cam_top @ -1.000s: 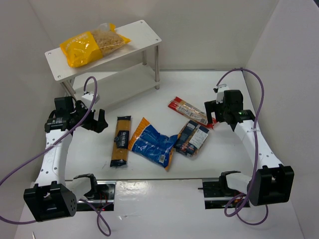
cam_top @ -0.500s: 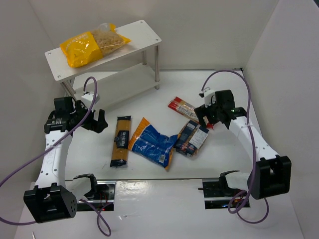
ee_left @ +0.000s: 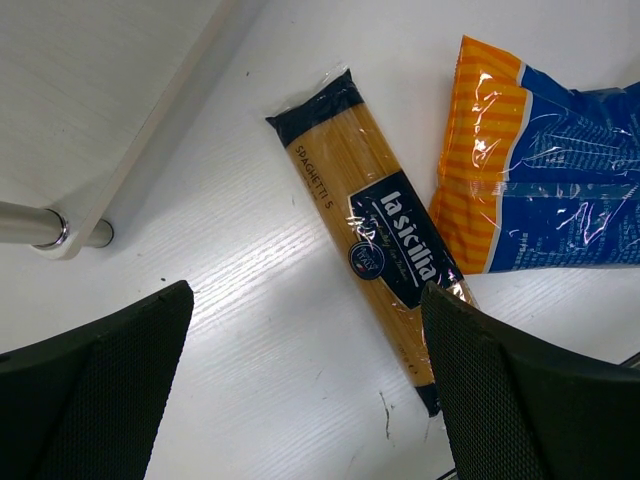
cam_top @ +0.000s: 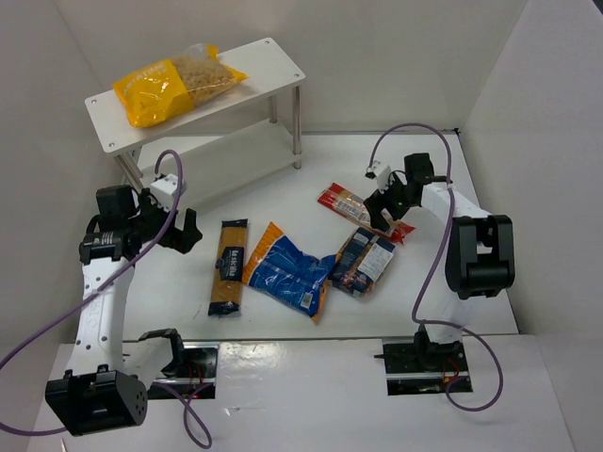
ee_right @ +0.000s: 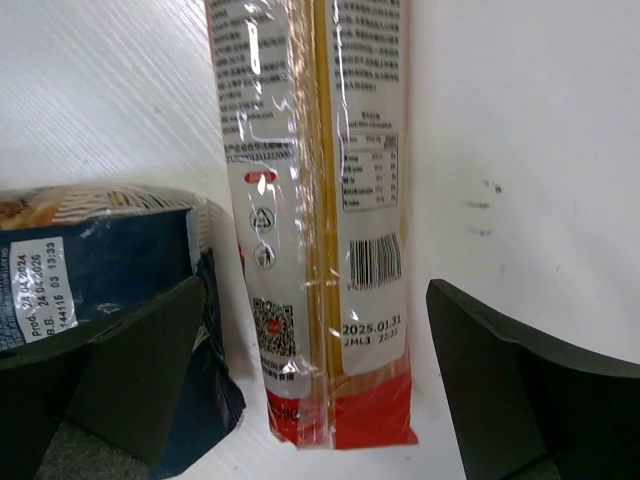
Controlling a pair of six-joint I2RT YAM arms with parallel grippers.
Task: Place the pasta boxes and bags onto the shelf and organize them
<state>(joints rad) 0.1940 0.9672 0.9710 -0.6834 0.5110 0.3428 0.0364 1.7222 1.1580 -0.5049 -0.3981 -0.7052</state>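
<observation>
I am looking down through the right wrist camera at the right gripper [ee_right: 315,290], which is hanging over the near end of the red-and-clear spaghetti bag [ee_right: 320,180]. Its two fingers [ee_right: 540,390] are standing wide apart with the bag's red sealed end lying between them. Nothing is being clamped, and I cannot tell whether the pads are touching the film. The bag is lying flat on the white table [cam_top: 424,273], right of centre. The dark navy pack [cam_top: 364,260] is lying on its near side, with one crumpled corner sitting right against the bag's edge.

The left gripper [cam_top: 187,229] is hovering over the left part of the table, near the front legs of the shelf [cam_top: 273,56]. Its jaws are spread wide and are holding nothing. The black-and-yellow spaghetti pack [ee_left: 385,250] is lying flat on the table below it, closer to one finger than the other. The crinkly blue bag [cam_top: 290,268] is lying just right of that pack, its orange-striped end right beside it.

The shelf is standing at the far left. The yellow-and-clear macaroni bag [cam_top: 174,85] is lying on its top board, toward the left end.
</observation>
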